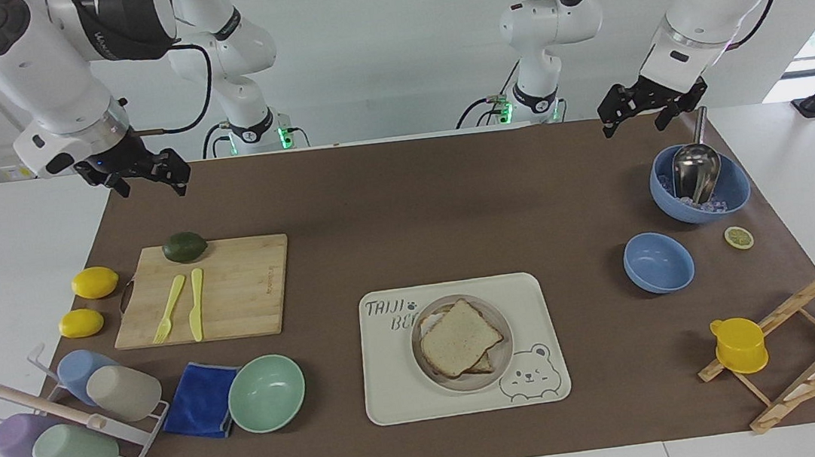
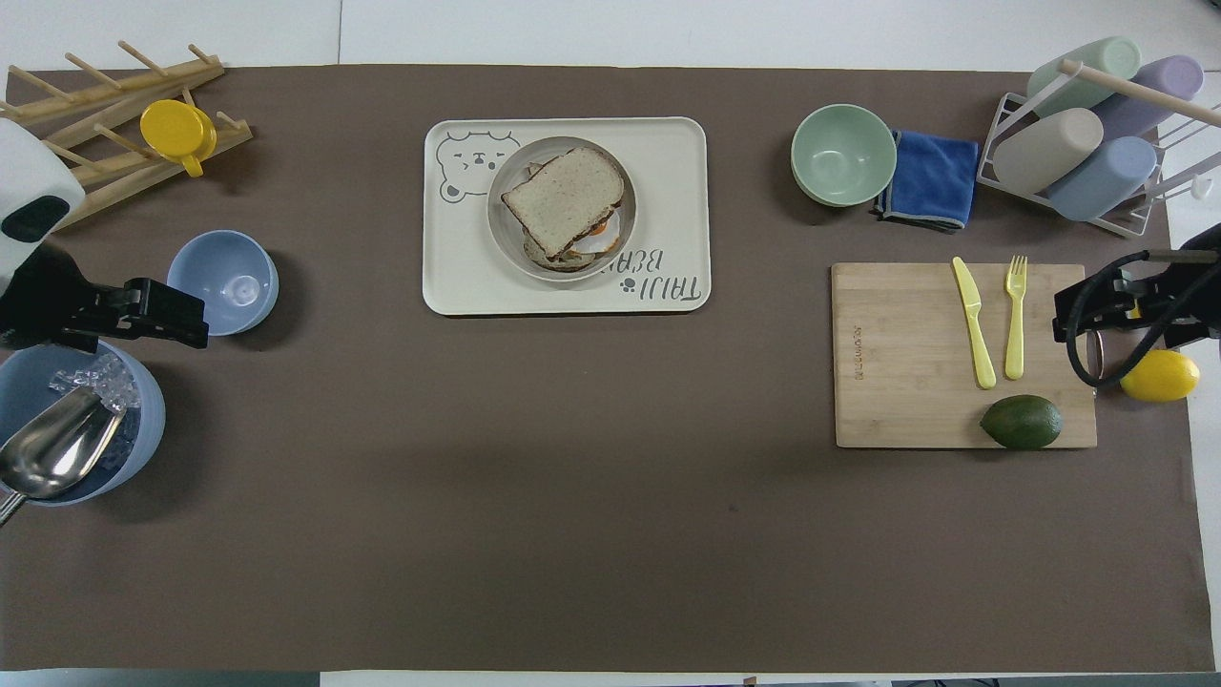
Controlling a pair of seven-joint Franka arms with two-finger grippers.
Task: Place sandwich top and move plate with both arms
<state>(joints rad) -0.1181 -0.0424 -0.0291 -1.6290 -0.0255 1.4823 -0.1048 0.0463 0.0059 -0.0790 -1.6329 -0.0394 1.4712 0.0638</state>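
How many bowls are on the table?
3. A mint-green round bowl sits beside the blue cloth. A small light-blue bowl sits empty. A bigger blue bowl nearer the robots holds ice and a metal scoop.

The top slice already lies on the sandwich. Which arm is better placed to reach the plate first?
Probably the left. The open left gripper hangs less far sideways from the plate than the open right gripper.
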